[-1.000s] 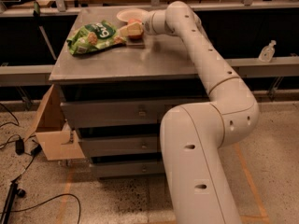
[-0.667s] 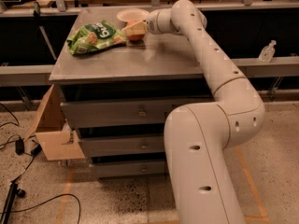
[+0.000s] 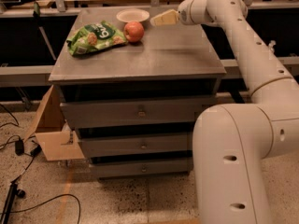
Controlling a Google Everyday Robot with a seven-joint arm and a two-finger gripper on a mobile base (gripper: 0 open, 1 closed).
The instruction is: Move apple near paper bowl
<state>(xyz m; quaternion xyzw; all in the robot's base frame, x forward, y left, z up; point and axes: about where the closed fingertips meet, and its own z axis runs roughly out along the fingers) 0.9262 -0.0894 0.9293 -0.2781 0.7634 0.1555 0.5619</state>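
Observation:
The red apple point(image 3: 134, 31) sits on the grey cabinet top point(image 3: 159, 55), just in front of the off-white paper bowl point(image 3: 133, 16) and almost touching its rim. My gripper point(image 3: 155, 21) hovers over the back of the cabinet top, to the right of the bowl and apple and apart from both. It is open and holds nothing. The white arm reaches in from the right.
A green snack bag point(image 3: 96, 37) lies left of the apple. The cabinet has drawers point(image 3: 140, 111) below. A cardboard box point(image 3: 51, 134) and cables point(image 3: 18, 148) lie on the floor at the left. A rail and shelves run behind the cabinet.
The gripper was at the apple beside the bowl; it has drawn back to the right. The apple now sits free on the top.

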